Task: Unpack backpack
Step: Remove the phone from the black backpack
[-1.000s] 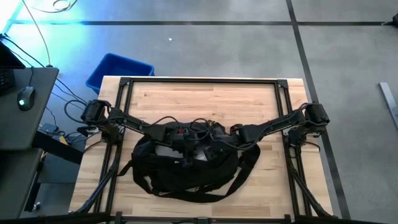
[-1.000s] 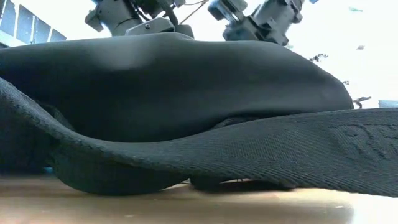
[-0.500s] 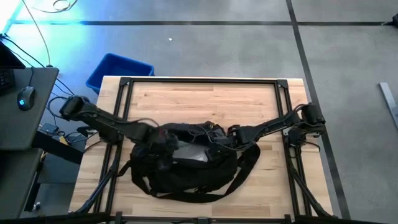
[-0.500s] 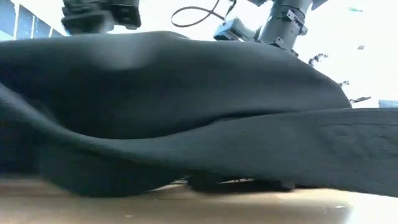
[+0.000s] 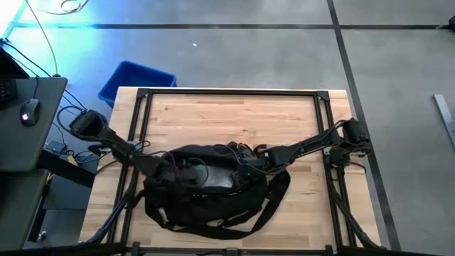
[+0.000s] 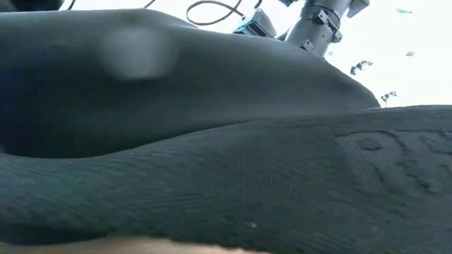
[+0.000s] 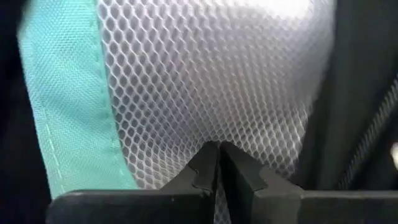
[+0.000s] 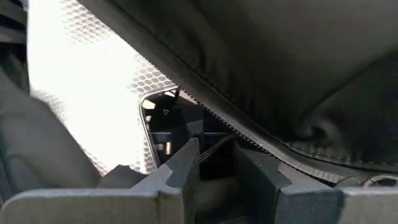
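The black backpack [image 5: 206, 203] lies on its side in the middle of the wooden table, its opening facing up. In the low view its body [image 6: 212, 106] and a wide strap [image 6: 296, 183] fill the picture. In the opening shows a white mesh pouch [image 5: 213, 176] with a teal edge [image 7: 68, 112]. My left gripper [image 5: 170, 168] is at the opening's left end, shut on that mesh [image 7: 217, 74]. My right gripper [image 5: 250, 158] is at the opening's far right rim, fingers close together [image 8: 216, 158] under the zipper edge [image 8: 236, 127]. A black device [image 8: 163, 121] lies inside. My left gripper pinches the white mesh [image 7: 219, 140] between its two shut fingers, and the net is drawn into a point at the fingertips. The fingers slant down from the table's left. My right gripper has something dark of the backpack between its fingers, just under the zipper edge [image 8: 249, 138]. Which part it is I cannot tell. It slants down from the table's right.
A black frame [image 5: 227, 92] runs round the table. Bare wood [image 5: 234, 117] lies on the table's far half. A blue bin [image 5: 135, 80] stands on the floor beyond the far left corner. A desk with a mouse [image 5: 28, 112] is at the left.
My left gripper has gone from the middle of the opening toward the table's left edge. The backpack has slid a little leftward with it, and its strap and body have come closer to the low camera. The teal edge now shows in the opening. My right gripper has sunk slightly at the rim.
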### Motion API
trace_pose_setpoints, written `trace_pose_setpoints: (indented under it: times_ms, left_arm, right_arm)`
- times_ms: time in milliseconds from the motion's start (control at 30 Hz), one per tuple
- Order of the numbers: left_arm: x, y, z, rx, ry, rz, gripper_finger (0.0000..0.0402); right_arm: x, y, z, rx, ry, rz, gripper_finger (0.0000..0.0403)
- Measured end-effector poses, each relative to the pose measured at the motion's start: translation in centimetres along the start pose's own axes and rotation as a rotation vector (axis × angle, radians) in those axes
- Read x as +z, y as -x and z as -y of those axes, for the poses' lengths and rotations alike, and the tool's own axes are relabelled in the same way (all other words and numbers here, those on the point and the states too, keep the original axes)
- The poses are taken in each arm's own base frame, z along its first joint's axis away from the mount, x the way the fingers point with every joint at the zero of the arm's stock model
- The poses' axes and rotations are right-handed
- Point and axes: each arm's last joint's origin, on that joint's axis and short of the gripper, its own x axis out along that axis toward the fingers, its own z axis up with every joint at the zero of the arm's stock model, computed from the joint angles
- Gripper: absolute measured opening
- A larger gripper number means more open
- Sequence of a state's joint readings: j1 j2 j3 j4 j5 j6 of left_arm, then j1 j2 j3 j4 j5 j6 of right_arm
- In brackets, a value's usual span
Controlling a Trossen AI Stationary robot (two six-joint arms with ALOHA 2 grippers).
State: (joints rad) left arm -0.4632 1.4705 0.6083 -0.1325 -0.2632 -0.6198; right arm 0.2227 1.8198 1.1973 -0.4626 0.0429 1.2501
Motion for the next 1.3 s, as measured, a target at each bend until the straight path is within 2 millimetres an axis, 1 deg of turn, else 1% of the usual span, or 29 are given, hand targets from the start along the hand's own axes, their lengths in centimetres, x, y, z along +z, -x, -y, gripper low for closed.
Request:
trace_pose_setpoints:
  times_ms: [133, 367, 467, 567, 667, 733, 900, 1000, 1067, 1167, 1233, 1300]
  left_arm:
    - [1.4, -1.3, -0.5, -0.013, -0.015, 0.086, 0.0]
    - [2.2, -4.1, -2.3, 0.023, 0.046, 0.101, 0.0]
    - [2.6, -4.4, -2.8, 0.006, 0.067, 0.101, 0.0]
    - [2.8, -4.2, -3.1, -0.004, 0.079, 0.098, 0.0]
    - [3.0, -3.5, -3.2, -0.014, 0.089, 0.094, 0.0]
    - [3.2, -2.5, -3.3, -0.003, 0.115, 0.07, 0.0]
    - [3.7, 0.8, -2.8, 0.052, 0.118, -0.007, 0.0]
    - [4.2, 2.8, -2.5, 0.06, 0.135, 0.008, 0.0]
    - [4.9, 3.9, -2.0, 0.006, 0.149, 0.054, 0.0]
    - [6.0, 4.8, -1.0, -0.138, 0.162, 0.123, 0.0]
    - [6.8, 5.1, -0.3, -0.251, 0.167, 0.185, 0.0]
    - [7.7, 5.0, 0.4, -0.342, 0.154, 0.248, 0.0]
  right_arm:
    - [0.4, 0.0, -0.1, 0.013, -0.015, 0.01, 0.0082]
    - [1.1, 0.0, -0.5, 0.059, -0.03, 0.057, 0.0082]
    - [1.8, 0.0, -0.7, 0.098, -0.038, 0.09, 0.0082]
    - [2.7, 0.1, -1.1, 0.15, -0.048, 0.149, 0.0082]
    - [4.0, 0.2, -1.3, 0.195, -0.034, 0.212, 0.0082]
    - [4.7, 0.7, -1.4, 0.194, -0.042, 0.22, 0.0082]
    - [6.0, 3.5, -2.5, 0.196, 0.028, 0.228, 0.0083]
    - [6.5, 4.6, -2.7, 0.171, 0.078, 0.171, 0.0083]
    - [6.8, 5.3, -2.6, 0.142, 0.128, 0.11, 0.0083]
    - [7.1, 6.1, -2.0, 0.088, 0.208, 0.026, 0.0083]
    - [7.4, 6.0, -1.3, 0.068, 0.246, -0.039, 0.0083]
    - [7.8, 5.7, -1.0, 0.128, 0.267, -0.111, 0.0083]
